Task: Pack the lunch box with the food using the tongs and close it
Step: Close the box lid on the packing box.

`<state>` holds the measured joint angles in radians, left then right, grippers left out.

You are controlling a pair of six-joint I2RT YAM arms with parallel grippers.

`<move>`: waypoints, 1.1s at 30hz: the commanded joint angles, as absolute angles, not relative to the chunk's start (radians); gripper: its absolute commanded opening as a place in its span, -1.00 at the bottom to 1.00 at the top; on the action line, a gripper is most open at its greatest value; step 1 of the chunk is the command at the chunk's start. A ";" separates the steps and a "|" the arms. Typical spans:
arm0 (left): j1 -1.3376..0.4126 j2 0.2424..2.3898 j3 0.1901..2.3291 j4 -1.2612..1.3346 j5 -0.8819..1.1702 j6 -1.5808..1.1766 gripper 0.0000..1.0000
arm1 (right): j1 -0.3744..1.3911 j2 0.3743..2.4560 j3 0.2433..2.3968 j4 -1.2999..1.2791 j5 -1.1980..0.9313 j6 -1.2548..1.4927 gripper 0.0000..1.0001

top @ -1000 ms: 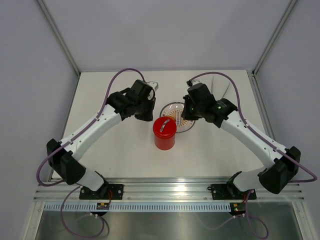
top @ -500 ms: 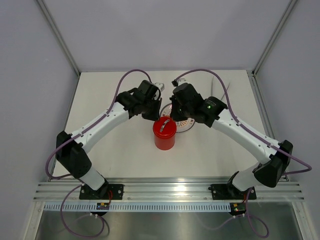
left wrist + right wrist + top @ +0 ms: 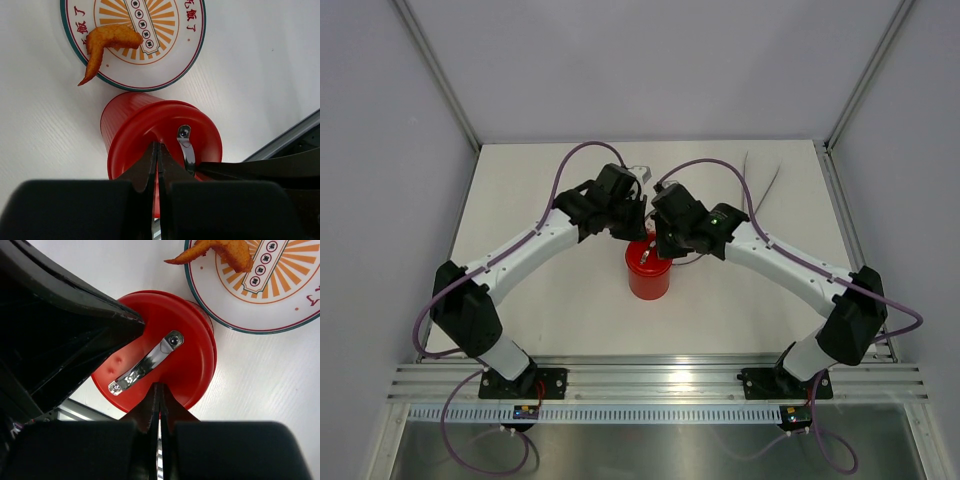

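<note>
The red lunch box (image 3: 648,278) stands upright at mid-table with its flat red lid (image 3: 186,347) on top, and the lid's pale metal handle (image 3: 145,363) is uncovered. My left gripper (image 3: 157,145) is shut and empty, its tips over the lid's edge on one side of the handle (image 3: 186,148). From the opposite side my right gripper (image 3: 160,386) is also shut and empty over the lid's rim. One orange-brown fried piece of food (image 3: 106,41) lies on the patterned plate (image 3: 176,64) just behind the box. The tongs (image 3: 748,166) lie at the back right.
The two wrists (image 3: 620,205) (image 3: 682,222) nearly meet over the box. The right arm covers most of the plate in the top view. Grey walls and metal posts (image 3: 848,110) ring the table, and a rail (image 3: 650,385) runs along its near edge.
Both arms have swung inward. The right gripper went left from over the plate to above the lid. The left gripper came right to the lid's other side. Both stayed shut.
</note>
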<state>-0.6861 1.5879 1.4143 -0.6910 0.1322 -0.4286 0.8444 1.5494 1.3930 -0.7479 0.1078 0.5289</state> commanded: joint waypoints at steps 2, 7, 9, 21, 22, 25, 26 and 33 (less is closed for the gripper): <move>-0.681 1.586 1.348 -0.730 0.143 -0.436 -1.00 | 0.854 1.490 1.479 -0.773 0.146 0.531 -1.00; -0.683 1.572 1.342 -0.733 0.133 -0.431 -1.00 | 0.868 1.451 1.543 -0.787 0.152 0.526 -1.00; -0.681 1.572 1.339 -0.735 0.132 -0.430 -1.00 | 0.874 1.447 1.552 -0.790 0.152 0.526 -1.00; -0.681 1.583 1.315 -0.724 0.126 -0.425 -1.00 | 0.874 1.588 1.394 -0.732 0.130 0.558 -1.00; -0.681 1.585 1.312 -0.723 0.126 -0.425 -1.00 | 0.874 1.583 1.394 -0.733 0.132 0.558 -1.00; -0.681 1.591 1.296 -0.715 0.127 -0.428 -1.00 | 0.874 1.557 1.420 -0.753 0.159 0.548 -1.00; -0.680 1.589 1.289 -0.710 0.129 -0.428 -1.00 | 0.874 1.549 1.446 -0.768 0.179 0.537 -1.00; -0.680 1.580 1.301 -0.718 0.127 -0.423 -1.00 | 0.874 1.485 1.572 -0.830 0.248 0.506 -1.00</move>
<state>-0.6849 1.5524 1.3392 -0.5968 0.1471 -0.4450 0.8673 1.5604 1.4868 -0.8062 0.1837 0.5304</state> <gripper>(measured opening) 0.002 0.009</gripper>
